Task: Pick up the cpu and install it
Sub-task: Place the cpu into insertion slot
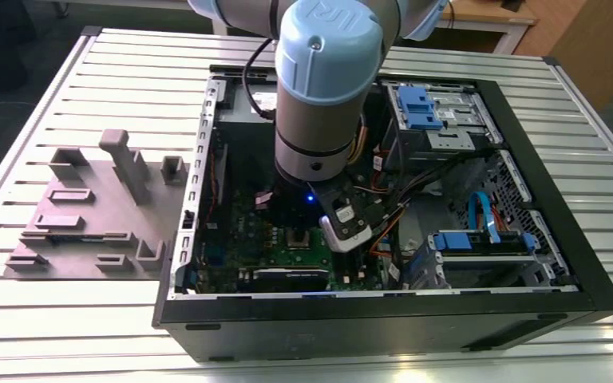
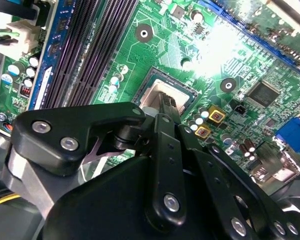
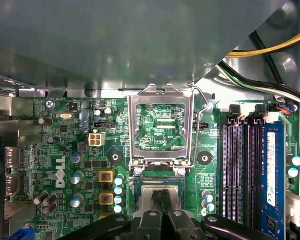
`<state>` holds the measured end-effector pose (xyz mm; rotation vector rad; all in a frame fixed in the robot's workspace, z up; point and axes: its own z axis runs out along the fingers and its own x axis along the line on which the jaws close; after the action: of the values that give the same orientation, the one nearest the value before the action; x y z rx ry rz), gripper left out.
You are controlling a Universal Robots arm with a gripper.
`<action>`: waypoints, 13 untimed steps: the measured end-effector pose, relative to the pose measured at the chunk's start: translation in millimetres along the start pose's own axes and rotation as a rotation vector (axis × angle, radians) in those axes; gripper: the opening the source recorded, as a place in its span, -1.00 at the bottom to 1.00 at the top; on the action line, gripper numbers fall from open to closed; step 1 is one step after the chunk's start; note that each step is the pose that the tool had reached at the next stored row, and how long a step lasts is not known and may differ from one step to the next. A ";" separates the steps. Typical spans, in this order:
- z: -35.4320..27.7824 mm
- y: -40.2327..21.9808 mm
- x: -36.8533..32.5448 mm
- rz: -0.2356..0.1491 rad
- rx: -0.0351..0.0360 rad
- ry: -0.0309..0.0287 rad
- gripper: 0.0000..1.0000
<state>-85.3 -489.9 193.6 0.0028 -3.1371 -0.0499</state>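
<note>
While the gripper (image 3: 160, 193) hung over the board (image 3: 65, 135) with its jaws pressed together, the cpu (image 3: 144, 196) lay in the socket (image 2: 165, 76) under its tips, the hinged metal frame (image 3: 132, 130) raised. Seating seemed the step in hand; the next move called for the cpu sitting flat and square.

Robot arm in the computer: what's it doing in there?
The robot arm is reaching down into an open computer case. Its gripper is at the chip socket on the green board, and the socket's metal cover is flipped open. A silvery chip lies in the socket. The gripper's fingers are pinched together over the chip's middle. I can't tell if they touch it.
</note>
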 end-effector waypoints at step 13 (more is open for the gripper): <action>-25.2 0.7 0.0 0.000 0.0007 0.0005 -0.80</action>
<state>-85.2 -489.9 218.7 0.0028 -3.1366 -0.0489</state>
